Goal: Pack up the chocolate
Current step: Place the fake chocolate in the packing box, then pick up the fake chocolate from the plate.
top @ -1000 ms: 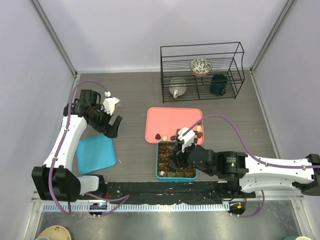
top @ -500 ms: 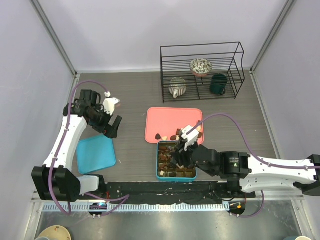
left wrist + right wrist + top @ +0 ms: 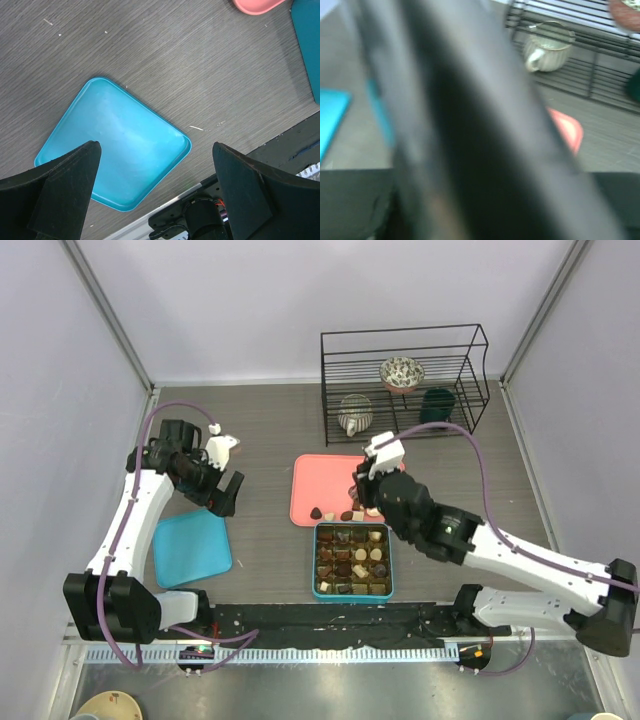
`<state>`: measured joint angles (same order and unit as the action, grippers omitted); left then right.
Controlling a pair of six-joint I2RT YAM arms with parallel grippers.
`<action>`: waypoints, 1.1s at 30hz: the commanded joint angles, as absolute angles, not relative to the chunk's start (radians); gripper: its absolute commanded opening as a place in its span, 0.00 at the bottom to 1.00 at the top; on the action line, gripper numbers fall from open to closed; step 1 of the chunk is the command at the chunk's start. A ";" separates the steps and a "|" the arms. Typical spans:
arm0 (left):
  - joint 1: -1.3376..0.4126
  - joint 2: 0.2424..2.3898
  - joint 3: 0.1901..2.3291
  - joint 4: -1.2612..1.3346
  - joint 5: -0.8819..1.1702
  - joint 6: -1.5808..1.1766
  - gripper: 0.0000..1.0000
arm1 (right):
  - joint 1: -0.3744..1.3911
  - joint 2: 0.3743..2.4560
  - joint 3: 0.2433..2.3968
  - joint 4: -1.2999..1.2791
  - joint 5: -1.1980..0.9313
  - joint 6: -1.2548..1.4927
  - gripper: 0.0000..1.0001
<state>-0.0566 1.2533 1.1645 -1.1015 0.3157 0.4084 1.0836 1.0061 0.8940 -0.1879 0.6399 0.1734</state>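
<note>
Several small chocolate pieces (image 3: 346, 514), dark, brown and cream, lie along the near edge of the pink tray (image 3: 325, 480). More pieces fill the compartments of the teal box (image 3: 319, 589) just in front of the tray. My right gripper (image 3: 362, 496) hangs over the tray's near right part, close to the loose pieces; the arm hides its fingers and the right wrist view is a dark blur. My left gripper (image 3: 228, 495) stands open and empty at the far left, above the teal lid (image 3: 115, 150).
A black wire rack (image 3: 405, 380) at the back holds a striped mug (image 3: 355, 414), a patterned bowl (image 3: 402, 372) and a dark green cup (image 3: 437, 408). The teal lid (image 3: 192, 548) lies left of the box. A black rail (image 3: 330, 618) runs along the near table edge.
My right arm has risen off the teal box and swung back over the pink tray's near edge, uncovering the box. The left arm has not moved.
</note>
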 commanded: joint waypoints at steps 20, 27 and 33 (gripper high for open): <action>-0.051 1.238 1.177 -1.118 0.313 0.442 1.00 | 0.713 1.310 0.873 0.170 0.362 0.152 0.41; -0.051 1.243 1.177 -1.114 0.313 0.451 1.00 | 0.709 1.327 0.850 0.193 0.331 0.163 0.46; -0.051 1.235 1.177 -1.121 0.302 0.460 1.00 | 0.709 1.344 0.838 0.196 0.304 0.167 0.48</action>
<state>-0.0566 1.2507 1.1645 -1.1168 0.3130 0.4324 0.7109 1.3449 0.8371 0.1268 0.3256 0.1539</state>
